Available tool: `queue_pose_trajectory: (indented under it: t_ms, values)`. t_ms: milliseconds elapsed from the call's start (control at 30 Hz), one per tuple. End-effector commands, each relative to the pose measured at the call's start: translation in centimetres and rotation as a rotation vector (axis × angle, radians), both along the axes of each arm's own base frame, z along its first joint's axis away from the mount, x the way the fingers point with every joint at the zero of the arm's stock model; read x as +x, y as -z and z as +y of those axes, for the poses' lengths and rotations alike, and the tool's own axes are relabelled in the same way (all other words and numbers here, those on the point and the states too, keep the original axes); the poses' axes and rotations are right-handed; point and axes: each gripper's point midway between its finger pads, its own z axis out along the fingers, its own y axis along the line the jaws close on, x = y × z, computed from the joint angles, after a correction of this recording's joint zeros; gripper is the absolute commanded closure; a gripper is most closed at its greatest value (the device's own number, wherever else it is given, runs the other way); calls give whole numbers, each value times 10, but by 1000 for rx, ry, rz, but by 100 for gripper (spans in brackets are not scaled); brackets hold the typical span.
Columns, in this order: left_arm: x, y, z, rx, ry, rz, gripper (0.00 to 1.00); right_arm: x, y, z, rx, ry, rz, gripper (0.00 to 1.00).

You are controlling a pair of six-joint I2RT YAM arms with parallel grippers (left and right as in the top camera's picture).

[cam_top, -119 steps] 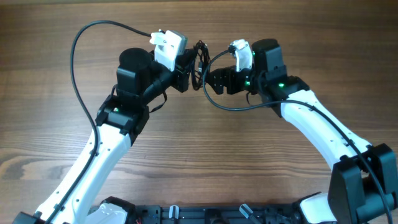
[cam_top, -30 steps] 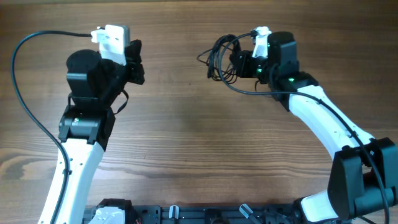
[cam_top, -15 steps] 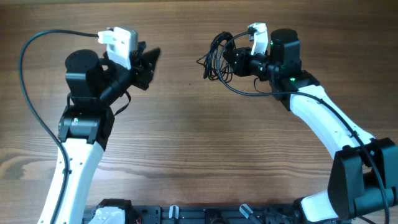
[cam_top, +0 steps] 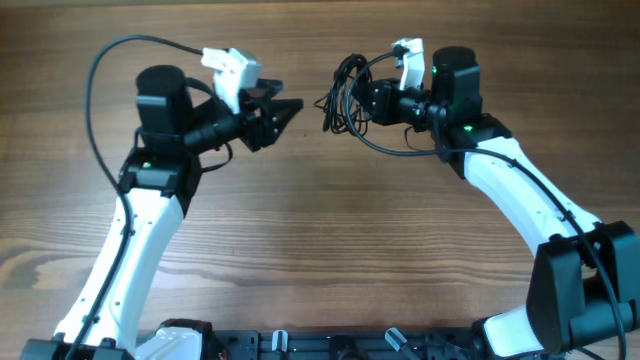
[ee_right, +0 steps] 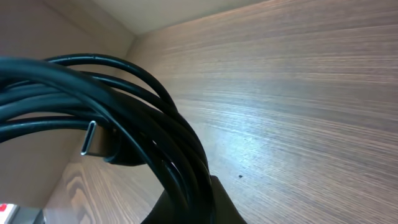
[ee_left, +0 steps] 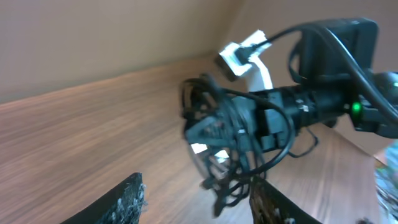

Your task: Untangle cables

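Observation:
The cables [cam_top: 343,93] hang as a tangled bunch of thin black loops above the wooden table, at the back middle. My right gripper [cam_top: 368,100] is shut on the bunch from the right. In the right wrist view the cables [ee_right: 143,118] curve over the gripper [ee_right: 186,202], and a flat silver plug end [ee_right: 89,138] shows. My left gripper [cam_top: 287,107] is open, pointing right, a short gap left of the bunch. In the left wrist view the cables [ee_left: 221,134] hang ahead of and above the open fingertips [ee_left: 127,199], touching neither.
A thick black arm cable [cam_top: 100,80] arcs out behind the left arm. Another one [cam_top: 395,150] loops under the right wrist. A black rail [cam_top: 330,345] runs along the table's front edge. Bare wooden table [cam_top: 320,230] lies between the arms.
My left arm has swung right towards the bunch and its jaws have opened. The right arm still holds the cables in nearly the same place.

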Motion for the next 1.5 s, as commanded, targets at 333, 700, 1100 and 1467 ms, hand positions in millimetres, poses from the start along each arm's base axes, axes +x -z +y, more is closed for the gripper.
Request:
queue_pose_trajectory:
  t_ms: [333,700,1100,1467]
  values:
    - [-15,-15,-31,-22,115,-54,39,-4,-2,8,20,-23,-3,95]
    - [-14,-17,-31,-22,115,-67,47,-8,-4,12,39,-50,3,96]
    - [-13,-22,-32,-26,115,-96,50,-12,-6,15,58,-77,12,95]
    - [-7,-21,-29,-15,82,-98,96,-15,-8,18,71,-99,12,96]
